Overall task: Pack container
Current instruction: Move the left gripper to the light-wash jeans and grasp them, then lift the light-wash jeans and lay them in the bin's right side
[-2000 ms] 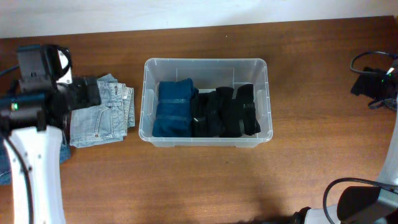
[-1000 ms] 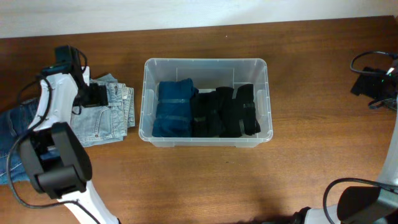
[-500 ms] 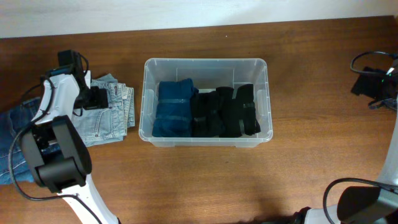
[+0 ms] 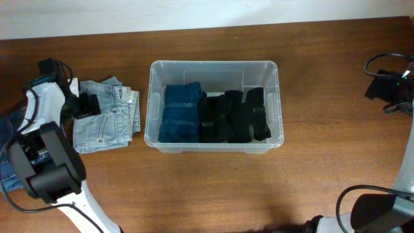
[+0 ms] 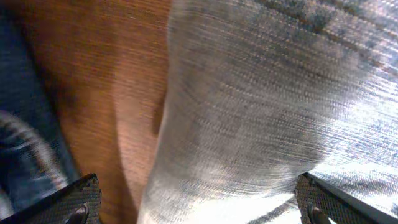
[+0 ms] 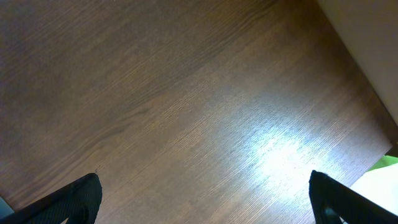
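There was one container (image 4: 214, 68) on the table (image 4: 226, 194), a clear plastic bin standing upright about mid-table, long side running left to right. Inside I counted one folded blue bundle (image 4: 180, 113) against the left wall. Pressed up beside it was a row of black bundles (image 4: 234, 116), filling the rest of the floor. They ran together so darkly that I could not say whether there were two or three.

Just left of the bin, apart from it, lay one folded pile of light jeans (image 4: 113, 120); several layers showed at its edge, though I couldn't count the garments. A heap of darker denim (image 4: 8, 152) lay at the table's far left edge.

Of the two arms, the left gripper (image 4: 87, 105) hung low over the left part of the light jeans. In its wrist view the jaws stood wide apart with pale denim between them, gripping nothing. The right gripper (image 4: 383, 87) was far off at the right edge, jaws likewise spread over bare wood.
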Controlling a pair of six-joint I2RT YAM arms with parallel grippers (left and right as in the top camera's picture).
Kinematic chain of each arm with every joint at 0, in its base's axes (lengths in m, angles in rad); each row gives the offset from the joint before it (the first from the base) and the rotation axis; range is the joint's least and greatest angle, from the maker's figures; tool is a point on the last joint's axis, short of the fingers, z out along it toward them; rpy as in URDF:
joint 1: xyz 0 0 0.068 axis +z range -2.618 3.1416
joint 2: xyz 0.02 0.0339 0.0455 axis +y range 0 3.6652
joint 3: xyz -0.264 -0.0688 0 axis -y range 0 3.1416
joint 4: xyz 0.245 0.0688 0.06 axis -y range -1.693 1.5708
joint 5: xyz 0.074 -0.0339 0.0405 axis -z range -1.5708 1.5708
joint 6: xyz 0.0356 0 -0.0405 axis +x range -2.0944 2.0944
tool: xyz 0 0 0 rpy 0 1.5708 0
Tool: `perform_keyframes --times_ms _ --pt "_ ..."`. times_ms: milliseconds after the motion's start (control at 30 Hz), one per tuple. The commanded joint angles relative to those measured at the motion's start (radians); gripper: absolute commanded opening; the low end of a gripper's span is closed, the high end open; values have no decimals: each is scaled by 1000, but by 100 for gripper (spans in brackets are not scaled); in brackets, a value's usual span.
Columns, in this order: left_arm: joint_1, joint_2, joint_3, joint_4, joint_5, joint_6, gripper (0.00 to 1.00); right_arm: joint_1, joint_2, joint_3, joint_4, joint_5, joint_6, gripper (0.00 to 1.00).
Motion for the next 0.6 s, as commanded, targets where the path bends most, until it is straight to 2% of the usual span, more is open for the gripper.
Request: perform_keyframes --times_ms 0,233,567 --pt "-2 59 7 14 68 -1 99 -2 2 6 0 15 3 99" --pt "-5 108 7 5 74 40 99 -2 2 6 0 15 3 99" --pt "-6 108 6 -29 196 40 99 -3 2 6 0 15 3 99"
